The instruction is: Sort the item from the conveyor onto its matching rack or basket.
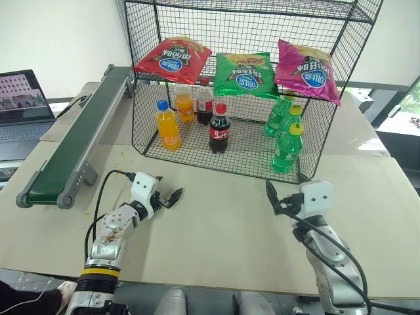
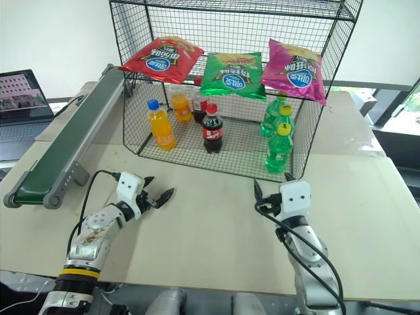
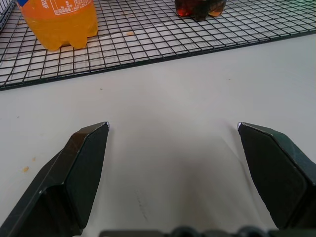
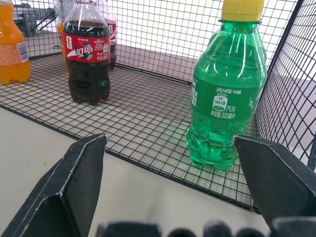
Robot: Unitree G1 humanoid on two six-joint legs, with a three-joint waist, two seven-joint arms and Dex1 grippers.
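head pair: high, looking forward and down over bench [image 1: 216,243] to rack [image 1: 341,59] | left wrist: low, close, facing rack floor | right wrist: low, close, facing bottles | shared: rack's lower shelf

Bright, even daylight, soft shadows; window glare perhaps at right edge.

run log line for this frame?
green chip bag: on rack upper shelf, between red and magenta bags | conveyor: no item | left end effector: open, nothing held | right end effector: open, nothing held
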